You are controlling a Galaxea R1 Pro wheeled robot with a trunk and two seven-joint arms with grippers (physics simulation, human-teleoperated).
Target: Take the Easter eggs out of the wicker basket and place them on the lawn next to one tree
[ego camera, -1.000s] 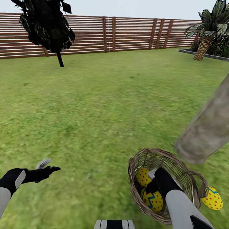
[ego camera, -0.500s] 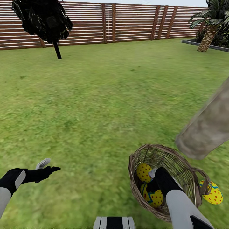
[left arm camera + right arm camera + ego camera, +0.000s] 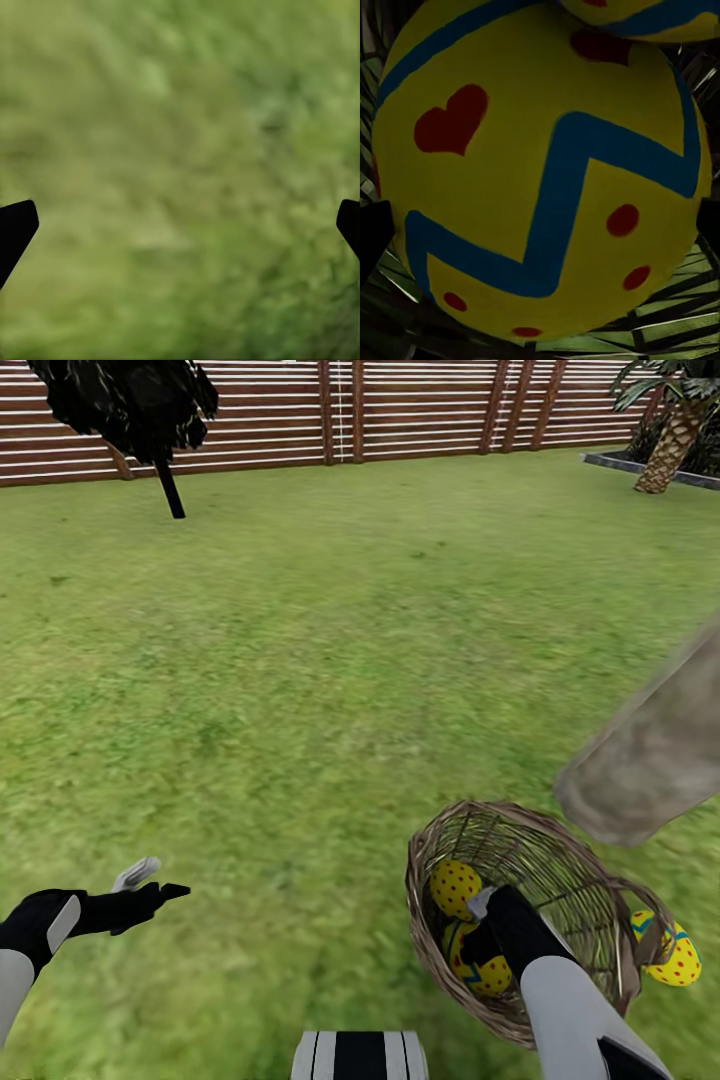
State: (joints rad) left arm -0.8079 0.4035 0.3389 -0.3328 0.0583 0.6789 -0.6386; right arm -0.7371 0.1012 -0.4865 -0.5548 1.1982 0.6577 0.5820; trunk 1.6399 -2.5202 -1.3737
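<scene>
Reaching into the round brown woven wicker basket (image 3: 520,920), the right gripper (image 3: 540,225) spreads wide around one yellow zigzag-banded Easter egg (image 3: 540,172), not clenched; a second egg (image 3: 455,887) lies beside it. The left gripper (image 3: 150,885) hovers released over mottled green lawn (image 3: 300,690). A third egg (image 3: 668,952) rests outside the basket, near the thick pale grey-beige trunk (image 3: 650,755).

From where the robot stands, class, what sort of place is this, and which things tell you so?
Most likely a fenced back garden: a wide lawn, a slatted wooden fence along its far edge, and a palm in a bed at the corner.
</scene>
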